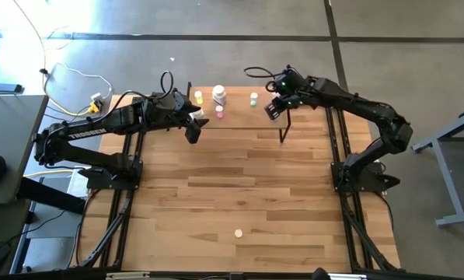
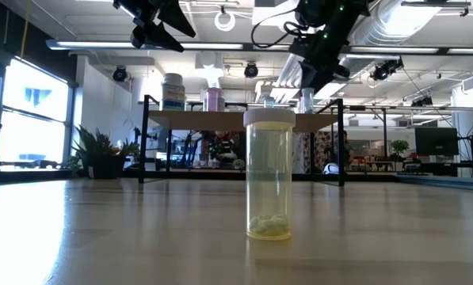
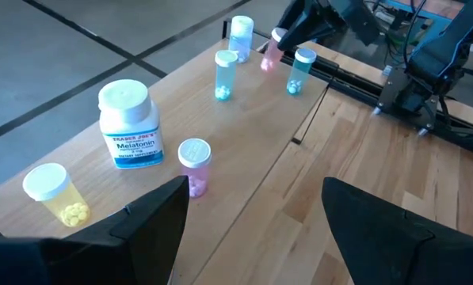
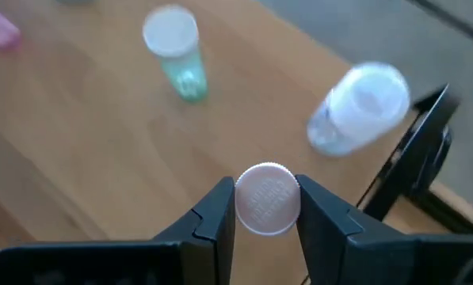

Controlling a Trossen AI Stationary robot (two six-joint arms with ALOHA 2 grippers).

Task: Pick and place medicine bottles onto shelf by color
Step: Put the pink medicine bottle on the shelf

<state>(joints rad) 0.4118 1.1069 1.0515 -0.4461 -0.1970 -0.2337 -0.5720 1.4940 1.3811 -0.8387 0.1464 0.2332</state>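
The shelf (image 1: 235, 115) stands at the table's far side. On it stand a pale yellow bottle (image 3: 58, 194), a larger white bottle (image 3: 129, 127), a pink bottle (image 3: 193, 165), two bluish bottles (image 3: 226, 74) and a greenish bottle (image 3: 299, 70). My right gripper (image 4: 266, 194) is over the shelf's right part, shut on another pink bottle (image 3: 268, 60) with a white cap. My left gripper (image 3: 252, 198) hangs open above the shelf's left near edge, touching nothing. One pale yellow bottle (image 2: 269, 174) stands alone on the table near its front edge. My right gripper pinches the pink bottle between its two fingers at the white cap (image 4: 266, 198), one finger on either side. The fingers come slanting down from above. The bottle hangs below them, about upright; I cannot tell whether its bottom touches the shelf.
The greenish bottle (image 4: 177, 51) and a bluish bottle (image 4: 355, 107) stand close to the held bottle. The shelf's dark leg (image 1: 282, 132) stands near my right gripper. Bare wooden tabletop (image 1: 239, 179) lies between the shelf and the lone bottle.
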